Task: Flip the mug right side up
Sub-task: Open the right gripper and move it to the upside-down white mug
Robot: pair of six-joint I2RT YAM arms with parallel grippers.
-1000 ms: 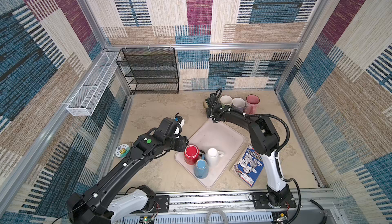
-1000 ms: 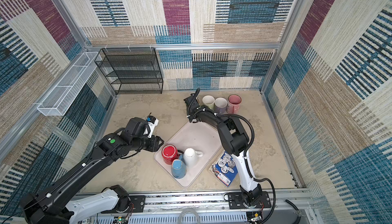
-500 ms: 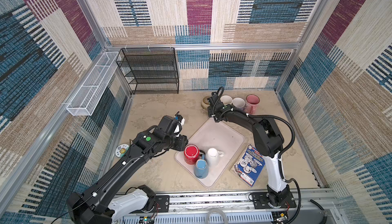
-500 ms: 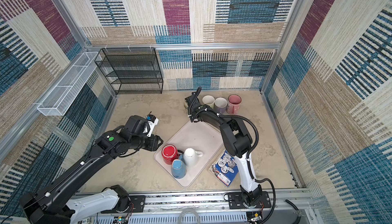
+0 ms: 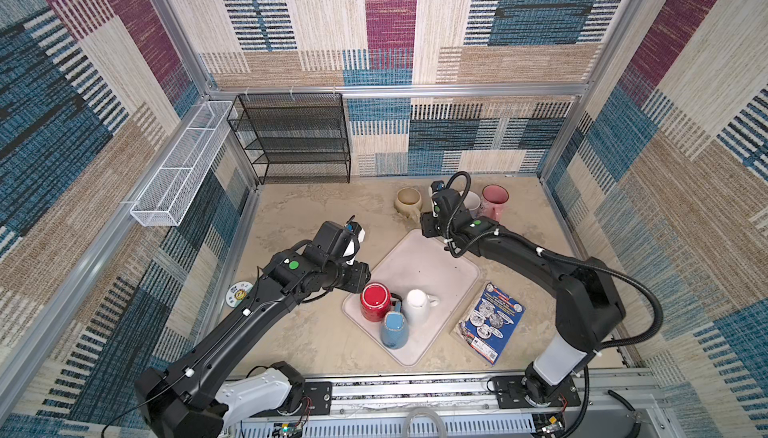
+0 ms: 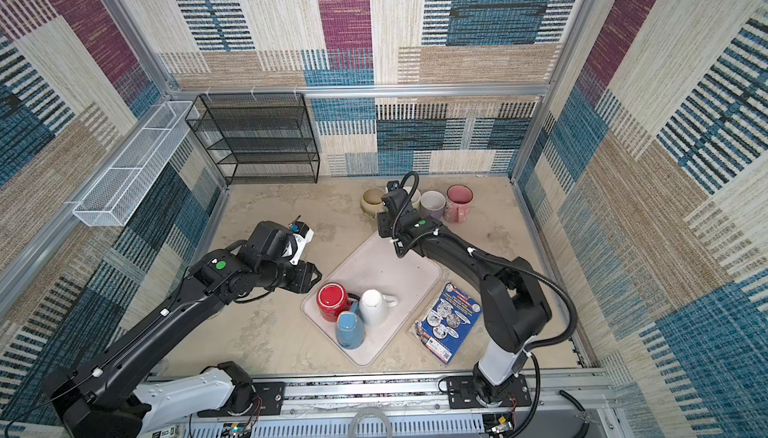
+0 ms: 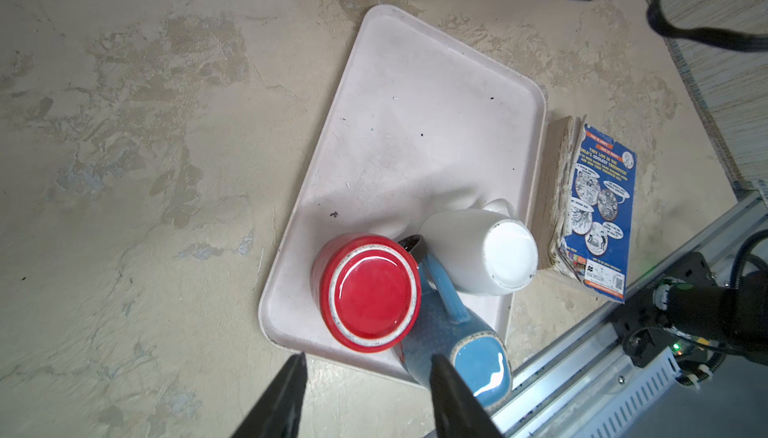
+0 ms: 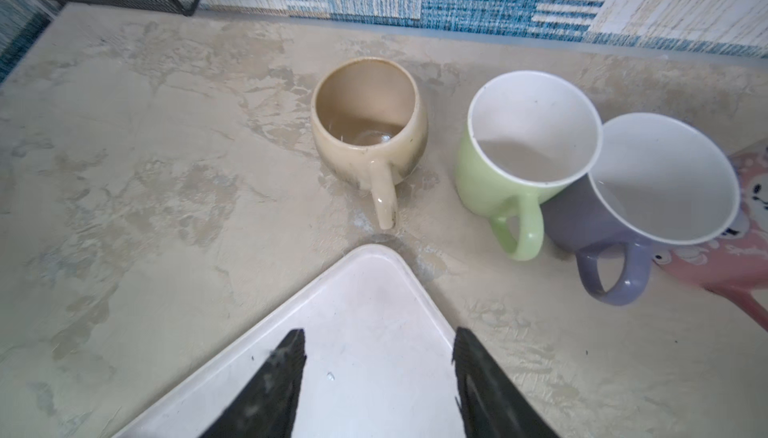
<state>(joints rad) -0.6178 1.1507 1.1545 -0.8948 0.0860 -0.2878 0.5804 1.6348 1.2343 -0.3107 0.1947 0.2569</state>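
Two empty, half-wide pincers: left pincer [image 7: 365,363] near red mug [image 7: 365,290], right pincer [image 8: 378,336] well above tray [image 8: 365,286] corner.

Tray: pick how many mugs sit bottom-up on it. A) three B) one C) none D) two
A: the red mug, the blue mug and the white mug all show their bases upward on the tray.

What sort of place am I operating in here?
Probably a lab test cell, not a real kitchen: an aluminium frame hung with patterned wall panels encloses the tabletop, and a mounting rail runs along its front. The tray and wire shelf look like props.
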